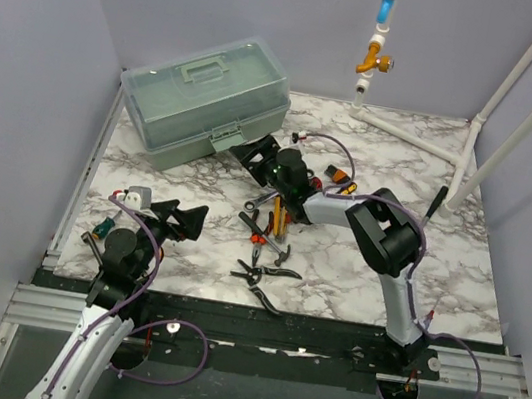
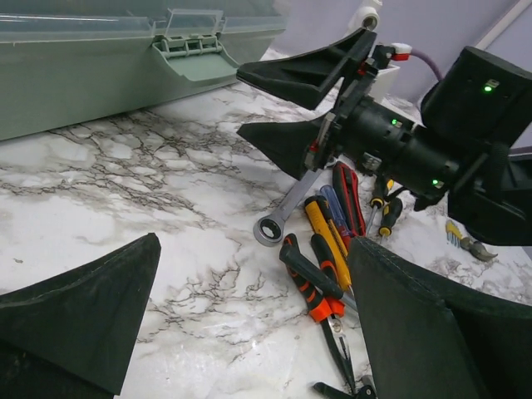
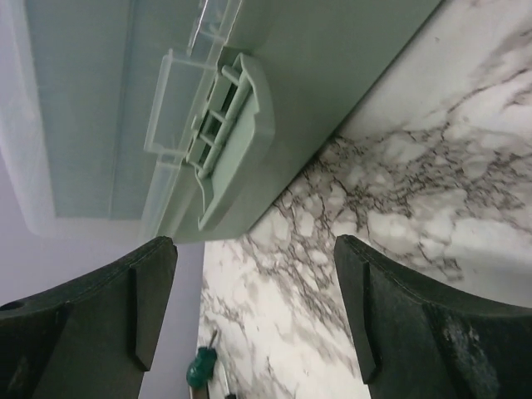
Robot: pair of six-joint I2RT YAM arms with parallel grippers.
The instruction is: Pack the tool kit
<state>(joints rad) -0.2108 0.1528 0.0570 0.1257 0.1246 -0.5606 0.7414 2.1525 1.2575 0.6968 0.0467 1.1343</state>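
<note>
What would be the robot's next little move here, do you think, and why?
Probably ease the right arm's open fingers forward onto the latch: the toolbox lid is shut, the latch sits just ahead of them, and the tools lie loose on the table.

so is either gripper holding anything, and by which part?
Nothing held. Left gripper and right gripper are both open and empty; the right one faces the toolbox latch.
</note>
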